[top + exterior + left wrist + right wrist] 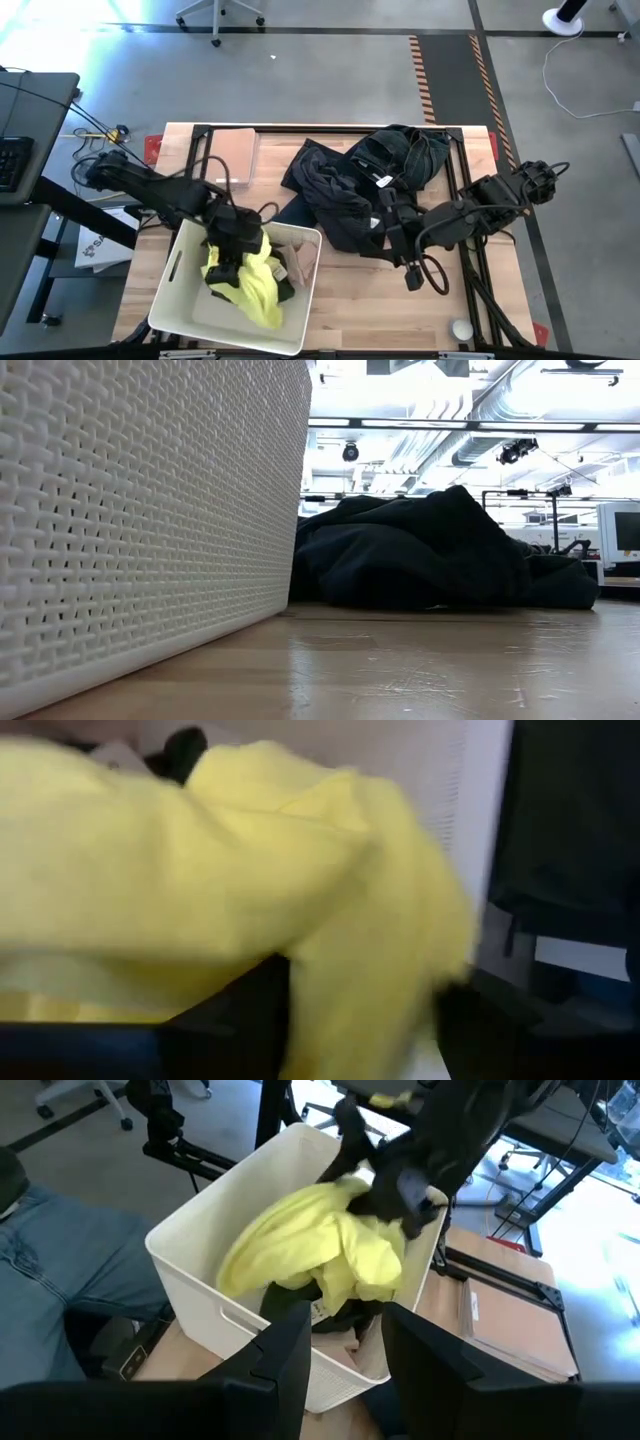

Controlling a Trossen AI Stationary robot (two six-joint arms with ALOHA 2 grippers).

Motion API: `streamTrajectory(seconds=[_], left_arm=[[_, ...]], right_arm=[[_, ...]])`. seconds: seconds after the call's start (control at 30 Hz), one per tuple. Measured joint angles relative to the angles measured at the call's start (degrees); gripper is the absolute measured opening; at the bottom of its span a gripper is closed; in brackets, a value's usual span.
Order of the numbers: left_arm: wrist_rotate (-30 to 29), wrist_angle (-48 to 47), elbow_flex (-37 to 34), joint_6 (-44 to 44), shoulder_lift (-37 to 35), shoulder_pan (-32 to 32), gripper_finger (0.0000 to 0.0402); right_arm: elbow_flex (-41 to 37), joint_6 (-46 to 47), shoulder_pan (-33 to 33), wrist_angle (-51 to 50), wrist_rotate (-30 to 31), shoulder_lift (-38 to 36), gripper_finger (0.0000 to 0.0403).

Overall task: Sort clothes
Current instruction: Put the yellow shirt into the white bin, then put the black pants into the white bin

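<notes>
A bright yellow garment (258,288) lies in the white basket (175,300) at the near left, on top of dark cloth and beside a pale pink piece (296,262). My left gripper (228,252) is over the basket, down in the yellow cloth, with its fingers apart. A pile of black cloth (330,195) and dark denim jeans (405,150) lies on the table's middle and far right. My right gripper (345,1355) is open and empty by the pile's near edge (390,240), pointing toward the basket. My left gripper comes down from above into the yellow garment's upper folds (345,1200). The cloth drapes over and hangs between its spread fingers (350,1000). The rest of the garment lies slack in the basket. The cloth hides the fingertips.
A tan flat board (232,152) lies at the far left of the table. A small white round thing (461,328) sits near the front right. In the low view the basket wall (150,520) fills the left and the dark pile (430,550) lies behind it.
</notes>
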Motion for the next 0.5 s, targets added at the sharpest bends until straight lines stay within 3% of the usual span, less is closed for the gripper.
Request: streamTrajectory(seconds=[0.13,0.23,0.3,0.4,0.43,0.5], left_arm=[[-4.38,-6.77,6.96,0.05,-0.02,-0.02,0.0201],[-11.95,-12.49,11.47,1.59,-0.06,-0.02,0.0199],[-20.59,-15.33,13.35,4.11,-0.07,-0.04,0.0198],[-38.64,-20.19,13.95,6.76,-0.06,0.47,0.0198],[-42.65,-22.37,13.95,7.57,0.02,1.41,0.0198],[-45.24,-25.78,13.35,8.52,0.37,4.47,0.0198]], right_arm=[[0.00,0.06,0.00,-1.03,0.00,0.00,0.0122],[0.00,0.24,0.00,-1.51,0.00,-0.01,0.0122],[0.00,0.23,0.00,-1.77,-0.03,-0.02,0.0122],[0.02,0.03,0.00,-1.83,-0.26,-0.02,0.0122],[0.02,0.03,0.00,-1.83,-0.28,-0.02,0.0122],[0.02,0.08,0.00,-1.83,-0.40,-0.02,0.0122]])
